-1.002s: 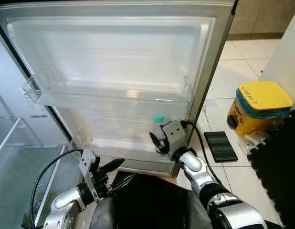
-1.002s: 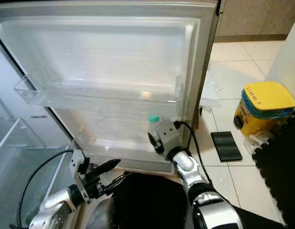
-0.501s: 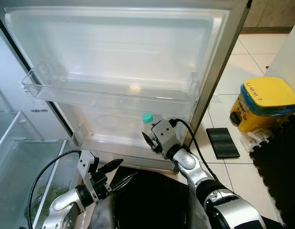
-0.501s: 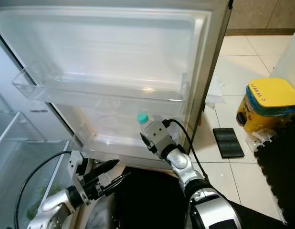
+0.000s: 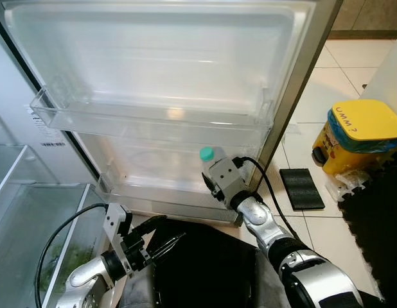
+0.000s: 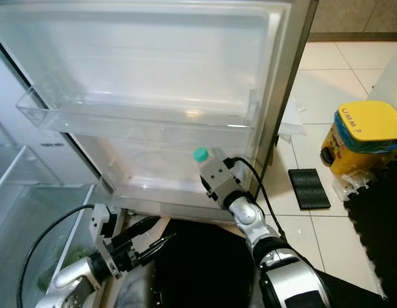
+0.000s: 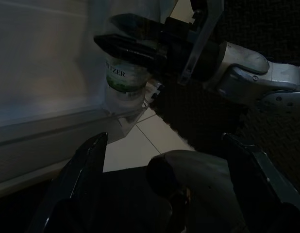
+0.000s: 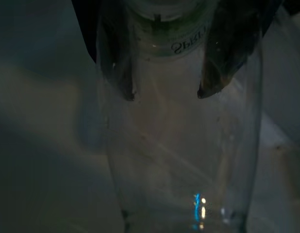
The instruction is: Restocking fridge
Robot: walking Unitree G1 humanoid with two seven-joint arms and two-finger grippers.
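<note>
A clear plastic bottle (image 5: 206,153) with a teal cap and a green label is held upright just above the lower shelf (image 5: 153,197) of the open fridge door, near the shelf's right end. My right gripper (image 5: 216,186) is shut on it from the front; in the right wrist view both fingers (image 8: 116,63) press the sides of the bottle (image 8: 179,145). My left gripper (image 5: 161,232) hangs open and holds nothing, low in front of the fridge's bottom edge. The left wrist view looks across at the bottle (image 7: 123,77) and the right gripper's black fingers (image 7: 140,43).
The upper door shelf (image 5: 147,125) runs across above the bottle. At the left is the fridge interior with a clear drawer (image 5: 31,244). On the tiled floor to the right stand a yellow container (image 5: 359,135), a black pad (image 5: 301,189) and a dark mat (image 5: 378,224).
The camera has shifted a little. The right gripper and bottle moved left above the lower door shelf, then back a bit to the right. The left gripper stays open and low.
</note>
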